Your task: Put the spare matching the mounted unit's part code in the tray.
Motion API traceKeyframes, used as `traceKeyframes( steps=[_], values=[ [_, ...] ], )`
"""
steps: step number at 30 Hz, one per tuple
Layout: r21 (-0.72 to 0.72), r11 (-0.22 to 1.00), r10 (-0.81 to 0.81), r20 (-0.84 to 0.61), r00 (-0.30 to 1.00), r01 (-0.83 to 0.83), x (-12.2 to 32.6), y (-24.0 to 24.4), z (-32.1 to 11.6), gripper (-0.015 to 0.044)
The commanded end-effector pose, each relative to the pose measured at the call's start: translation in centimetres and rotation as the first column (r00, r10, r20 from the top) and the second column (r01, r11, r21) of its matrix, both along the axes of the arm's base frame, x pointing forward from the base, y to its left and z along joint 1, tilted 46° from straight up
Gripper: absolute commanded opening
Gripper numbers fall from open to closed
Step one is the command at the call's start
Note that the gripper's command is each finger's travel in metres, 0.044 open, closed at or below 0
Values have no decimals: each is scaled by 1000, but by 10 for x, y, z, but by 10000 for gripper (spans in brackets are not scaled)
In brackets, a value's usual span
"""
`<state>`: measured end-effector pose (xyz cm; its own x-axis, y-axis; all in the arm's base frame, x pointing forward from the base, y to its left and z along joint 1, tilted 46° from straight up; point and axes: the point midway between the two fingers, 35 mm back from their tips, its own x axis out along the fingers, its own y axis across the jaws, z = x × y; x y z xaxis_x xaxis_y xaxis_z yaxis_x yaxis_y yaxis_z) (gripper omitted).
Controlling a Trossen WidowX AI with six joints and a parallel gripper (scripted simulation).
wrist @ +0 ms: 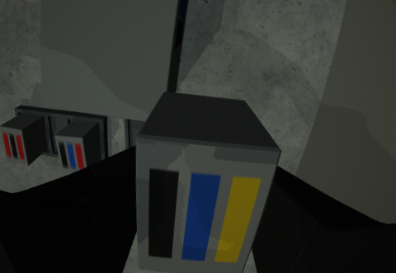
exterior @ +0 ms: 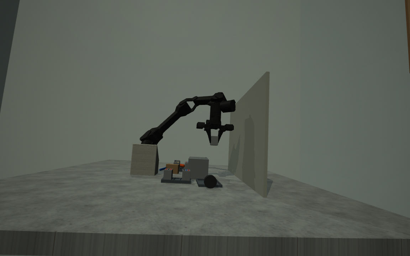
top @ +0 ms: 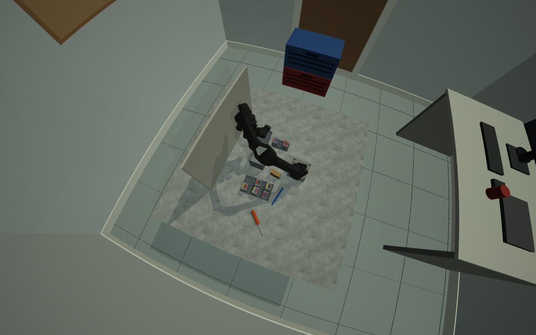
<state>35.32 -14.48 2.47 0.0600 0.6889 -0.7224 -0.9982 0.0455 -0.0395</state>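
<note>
Mottled grey surface (top: 315,199) (exterior: 130,210) below; fingers (exterior: 219,137) grip black-blue-yellow-striped block (exterior: 214,140) (wrist: 202,207) aloft.

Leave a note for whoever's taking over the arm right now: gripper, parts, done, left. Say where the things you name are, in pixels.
Gripper (top: 253,127) (exterior: 214,140) (wrist: 198,157): shut on a spare (exterior: 214,140) (wrist: 202,219) striped black, blue, yellow, held in the air.
Parts: tray (top: 266,136) (exterior: 200,182) (wrist: 129,134) beside the grey unit (top: 256,163) (exterior: 198,168) (wrist: 103,38); the unit's code shows nearly edge-on, so I can't confirm the match.
Done: a spare is picked and lifted.
Left: check the match if unsure, lower it into the tray, let go.
</note>
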Motion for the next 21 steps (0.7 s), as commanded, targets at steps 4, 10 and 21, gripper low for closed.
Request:
traceKeyframes(
  steps=[4,10,21],
  values=[
    [0,1000,7,14,1000,-7,-9,-33,-34,0],
    [10,1000,15,21,1000,-15,-22,-56,-65,0],
    [17,1000,19,26,999,-20,-30,-67,-85,0]
  ],
)
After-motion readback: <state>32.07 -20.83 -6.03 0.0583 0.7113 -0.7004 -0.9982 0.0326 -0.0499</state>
